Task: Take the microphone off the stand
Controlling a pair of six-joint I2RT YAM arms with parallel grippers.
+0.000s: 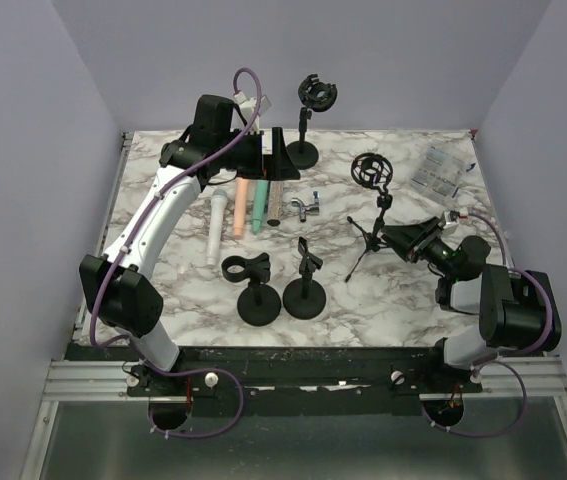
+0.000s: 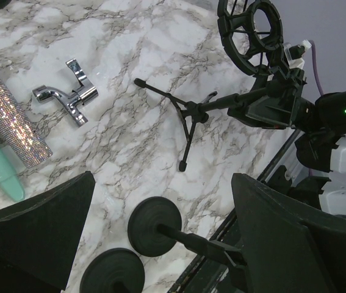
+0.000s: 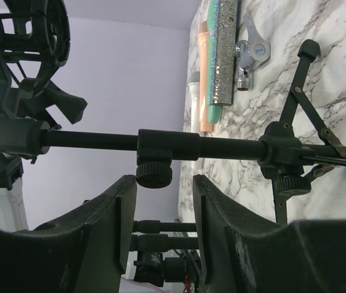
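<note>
At the far left, the left gripper (image 1: pixel 271 152) hovers with its jaws spread wide over the far ends of four microphones (image 1: pixel 242 210). They lie flat, side by side on the table (image 1: pixel 163 190), apart from every stand. Toward the front are two round-based stands (image 1: pixel 260 290), and right of them the tripod stand (image 1: pixel 371 238), with the right gripper (image 1: pixel 403 238) at its pole, jaws partly apart around the knob (image 3: pixel 154 174), clamping nothing visible.

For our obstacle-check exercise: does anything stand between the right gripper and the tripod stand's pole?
Nothing visible does. The right gripper sits right at the tripod stand's pole, its fingers flanking the pole's locking knob, with no other object between.
</note>
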